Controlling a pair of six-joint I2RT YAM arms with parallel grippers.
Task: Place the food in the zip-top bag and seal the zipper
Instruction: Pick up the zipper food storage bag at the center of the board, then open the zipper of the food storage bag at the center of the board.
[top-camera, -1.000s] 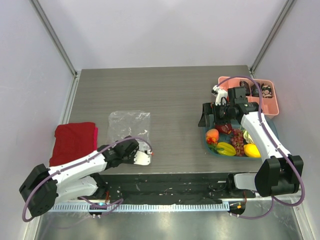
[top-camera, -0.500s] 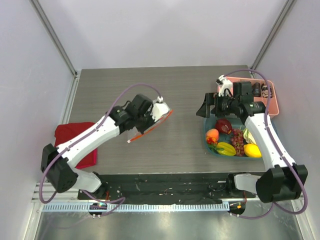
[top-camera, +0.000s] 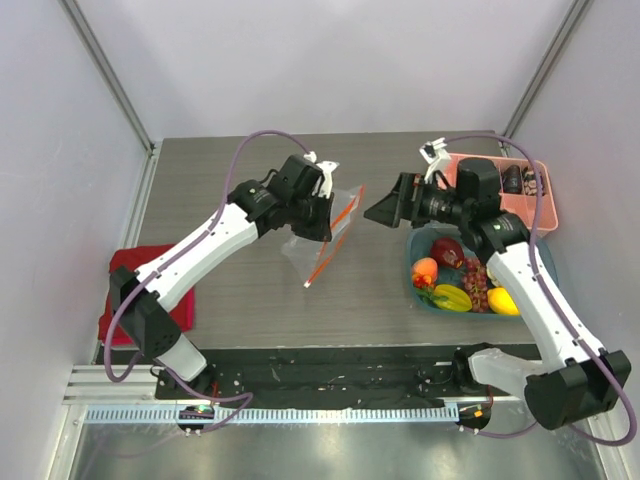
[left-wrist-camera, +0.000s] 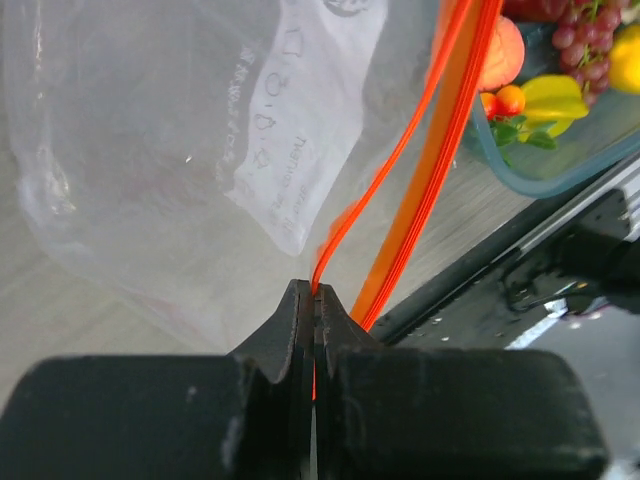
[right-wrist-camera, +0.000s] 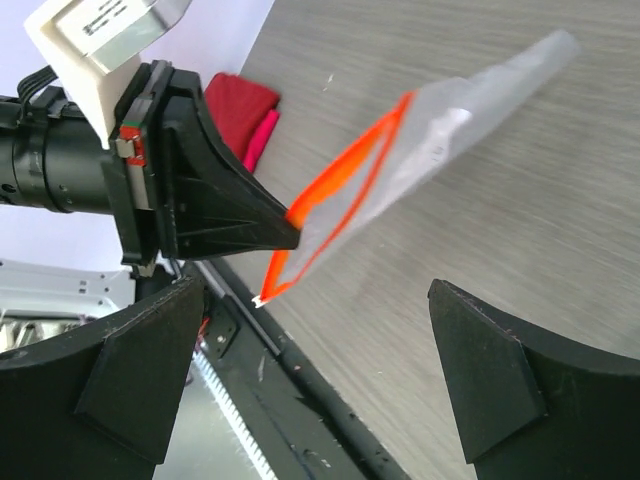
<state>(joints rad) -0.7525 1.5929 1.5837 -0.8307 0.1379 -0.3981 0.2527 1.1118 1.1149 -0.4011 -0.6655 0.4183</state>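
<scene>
Far left, a folded red cloth lies on the worktop, partly tucked under the left arm.

Moving in, the left pincer is clenched tight on one lip of the orange zipper. That has the zip-top bag hanging off the worktop around the middle, tilted, with its clear body dangling. From the right wrist view the mouth gapes open, the two orange strips spread apart in a loop. I can't see anything inside the bag.

Just right of that, the right pincer is released, fingers spread wide. It's aimed at the bag's mouth, close but not touching.

All the food is over on the right in a teal tub under the right arm:
- peach
- starfruit
- grapes
- lemon
- a dark red piece at the back that I can't name

The right arm covers part of the tub.

Behind the tub, at the far right corner, a pink tray holds some dark brown pieces in its compartments.
</scene>
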